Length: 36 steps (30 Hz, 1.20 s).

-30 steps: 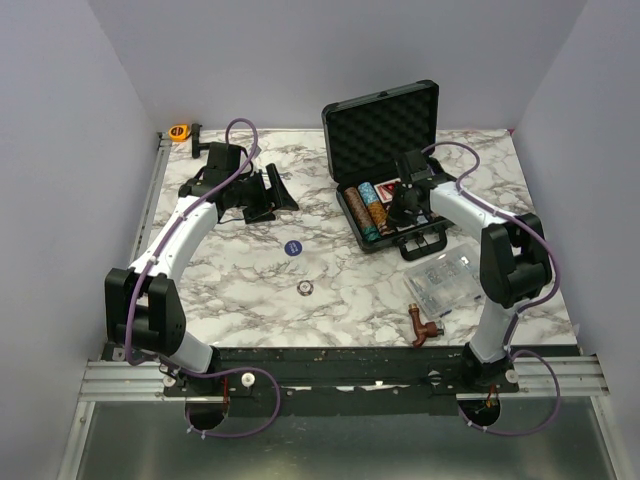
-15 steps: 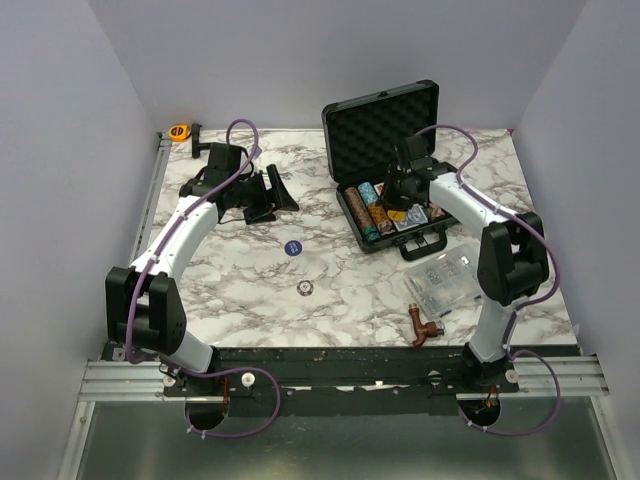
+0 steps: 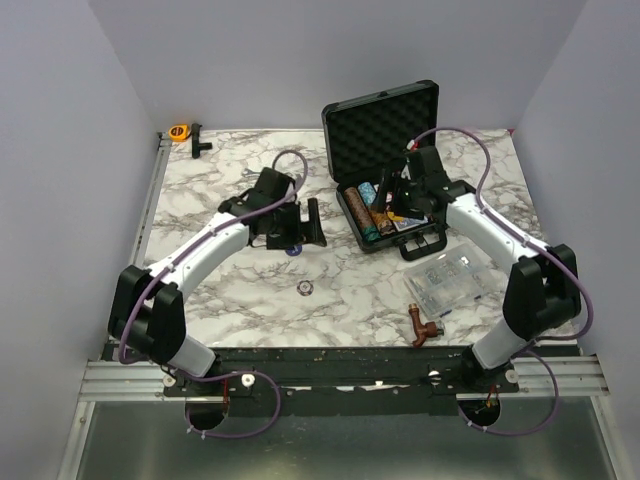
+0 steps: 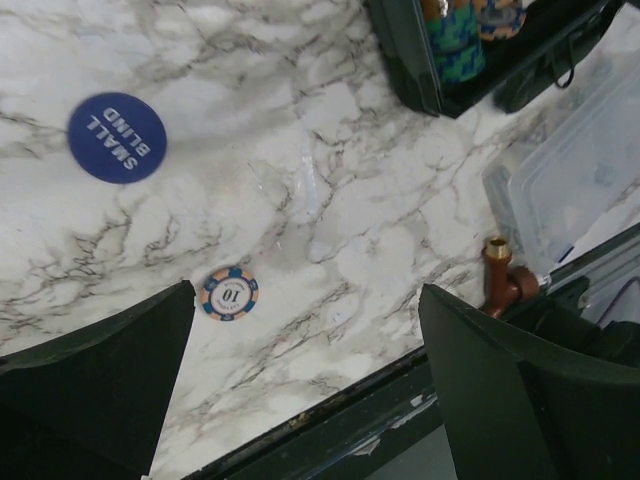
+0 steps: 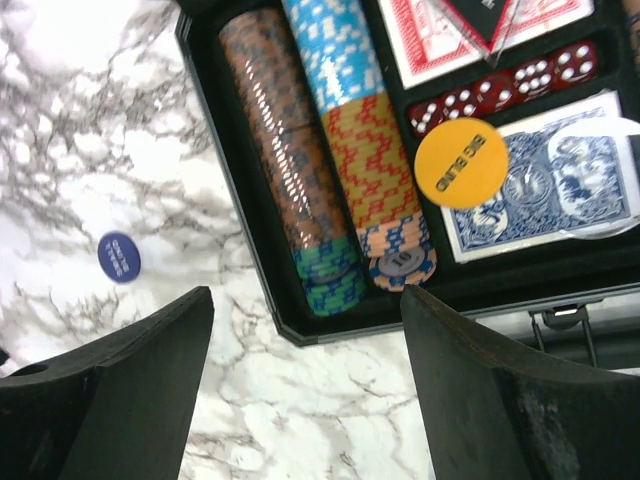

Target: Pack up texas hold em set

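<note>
Judging by the open case (image 3: 400, 242), I am most of the way: chip rows (image 5: 300, 170), card decks (image 5: 500, 225), dice (image 5: 500, 85) and an orange disc (image 5: 460, 163) sit inside. A blue disc (image 4: 117, 137) and one loose chip (image 4: 229, 292) lie on the table (image 4: 350, 200) below my left end effector (image 4: 305, 300). It and my right end effector (image 5: 305, 300) gape empty; the lid (image 3: 380, 125) stands up.

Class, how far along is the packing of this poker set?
Done: chip rows, red deck, blue deck, dice and yellow disc sit in the open case. In hand: nothing; the left gripper and right gripper are open, empty. Left: the blue disc and one loose chip on the table, then the lid.
</note>
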{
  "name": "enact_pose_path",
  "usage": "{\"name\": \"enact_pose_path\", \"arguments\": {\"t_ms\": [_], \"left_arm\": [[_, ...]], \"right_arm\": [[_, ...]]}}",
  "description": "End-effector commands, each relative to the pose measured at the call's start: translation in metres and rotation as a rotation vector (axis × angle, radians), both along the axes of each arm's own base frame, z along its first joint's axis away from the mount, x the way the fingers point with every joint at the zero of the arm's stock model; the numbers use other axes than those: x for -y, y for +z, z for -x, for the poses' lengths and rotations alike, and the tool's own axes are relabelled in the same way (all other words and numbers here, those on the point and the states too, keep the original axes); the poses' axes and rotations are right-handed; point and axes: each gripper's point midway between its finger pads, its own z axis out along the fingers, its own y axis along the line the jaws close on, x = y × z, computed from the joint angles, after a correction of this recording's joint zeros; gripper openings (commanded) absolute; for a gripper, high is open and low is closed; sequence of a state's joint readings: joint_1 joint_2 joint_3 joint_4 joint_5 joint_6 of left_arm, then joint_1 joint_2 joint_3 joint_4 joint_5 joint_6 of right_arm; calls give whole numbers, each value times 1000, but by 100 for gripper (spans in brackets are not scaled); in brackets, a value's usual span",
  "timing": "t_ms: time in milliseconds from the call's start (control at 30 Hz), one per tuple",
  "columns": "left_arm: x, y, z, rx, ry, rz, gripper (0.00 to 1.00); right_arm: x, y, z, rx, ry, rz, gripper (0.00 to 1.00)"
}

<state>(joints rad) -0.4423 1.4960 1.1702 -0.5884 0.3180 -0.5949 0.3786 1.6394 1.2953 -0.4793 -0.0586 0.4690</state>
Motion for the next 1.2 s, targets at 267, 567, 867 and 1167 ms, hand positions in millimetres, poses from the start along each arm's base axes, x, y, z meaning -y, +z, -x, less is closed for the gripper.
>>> {"name": "enact_pose_path", "arguments": {"t_ms": [267, 567, 867, 1167], "left_arm": [[11, -73, 63, -162, -218, -353, 93], [6, -98, 73, -285, -333, -524, 79], [-1, -119, 74, -319, -324, -615, 77], [2, -136, 74, -339, -320, -643, 69]], "right_arm": [[4, 8, 53, 128, 106, -76, 81], [11, 15, 89, 166, 95, -148, 81], [17, 7, 102, 157, 97, -141, 81], [14, 4, 102, 148, 103, -152, 81]]}}
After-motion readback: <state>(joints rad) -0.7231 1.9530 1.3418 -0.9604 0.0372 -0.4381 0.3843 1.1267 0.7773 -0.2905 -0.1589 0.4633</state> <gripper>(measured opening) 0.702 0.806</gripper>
